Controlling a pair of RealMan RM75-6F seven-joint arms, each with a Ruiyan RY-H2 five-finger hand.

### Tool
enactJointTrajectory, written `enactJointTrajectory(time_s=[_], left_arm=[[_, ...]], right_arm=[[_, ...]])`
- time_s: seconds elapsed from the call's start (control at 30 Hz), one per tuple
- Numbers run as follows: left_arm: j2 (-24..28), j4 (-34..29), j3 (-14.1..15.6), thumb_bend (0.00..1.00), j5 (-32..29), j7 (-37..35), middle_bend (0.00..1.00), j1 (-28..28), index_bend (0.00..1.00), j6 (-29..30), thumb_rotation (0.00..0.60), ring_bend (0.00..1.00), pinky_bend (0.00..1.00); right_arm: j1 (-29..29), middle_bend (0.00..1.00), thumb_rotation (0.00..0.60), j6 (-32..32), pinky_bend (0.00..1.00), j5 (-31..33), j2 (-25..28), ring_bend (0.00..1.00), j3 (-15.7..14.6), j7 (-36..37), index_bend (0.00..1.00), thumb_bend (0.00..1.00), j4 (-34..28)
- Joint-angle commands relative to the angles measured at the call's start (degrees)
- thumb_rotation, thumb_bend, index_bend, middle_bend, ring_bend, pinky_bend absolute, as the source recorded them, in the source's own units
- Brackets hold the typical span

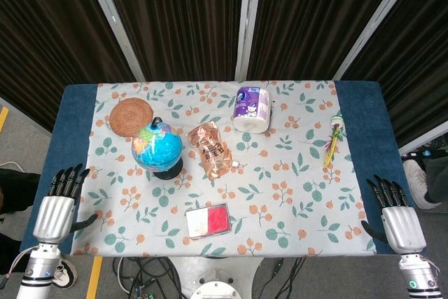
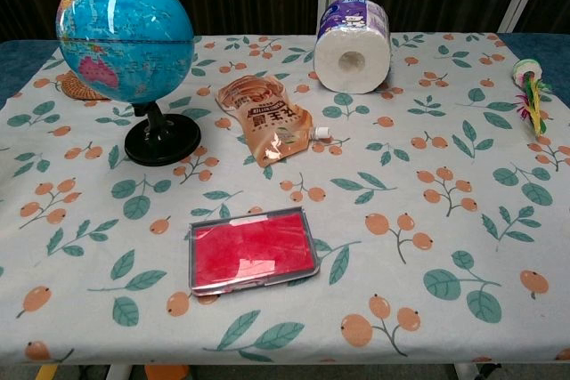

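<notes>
— What kind of place is this?

— It looks like a robot test room, not a home. Dark curtains (image 1: 182, 19) with pale metal poles (image 1: 245, 19) close the space behind the table (image 1: 73, 124).

— And the table itself?

— It has a blue cover and a floral tablecloth (image 1: 280, 173) on top, with unrelated things laid apart: a globe (image 1: 157, 146), a toilet paper roll (image 1: 251, 109), a woven coaster (image 1: 131, 115). Loose cables (image 1: 140, 278) lie on the grey floor under the near edge.
</notes>
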Motion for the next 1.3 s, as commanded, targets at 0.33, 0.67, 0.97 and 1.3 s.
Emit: enactJointTrajectory(time_s=[0.33, 0.67, 0.97, 1.3], left_arm=[[-0.41, 0.37, -0.34, 0.00, 4.33, -1.53, 0.00, -1.57, 0.03, 1.66, 0.600, 0.00, 0.00], [-1.00, -2.97, -1.53, 0.00, 10.16, 1.93, 0.00, -8.04, 0.03, -2.86, 0.600, 0.00, 0.00], [-3.57, -4.17, -3.05, 0.00, 11.15, 4.70, 0.00, -13.07, 0.03, -7.55, 0.600, 0.00, 0.00], [-5.37, -3.53, -3.58, 0.00, 8.86, 7.10, 0.00, -15.52, 0.03, -10.80, 0.600, 0.00, 0.00]], right_arm=[[0.04, 0.00, 0.600, -0.11, 0.00, 0.21, -0.05, 0.00, 0.16, -0.09, 0.00, 0.14, 0.03], [-0.12, 0.00, 0.600, -0.68, 0.00, 0.88, -0.43, 0.00, 0.08, 0.61, 0.00, 0.14, 1.46], [-0.18, 0.00, 0.600, -0.98, 0.00, 1.20, -0.74, 0.00, 0.06, 1.43, 0.00, 0.14, 2.32], [-0.17, 0.00, 0.600, -0.95, 0.00, 1.10, -0.75, 0.00, 0.05, 1.82, 0.00, 0.14, 2.63]])
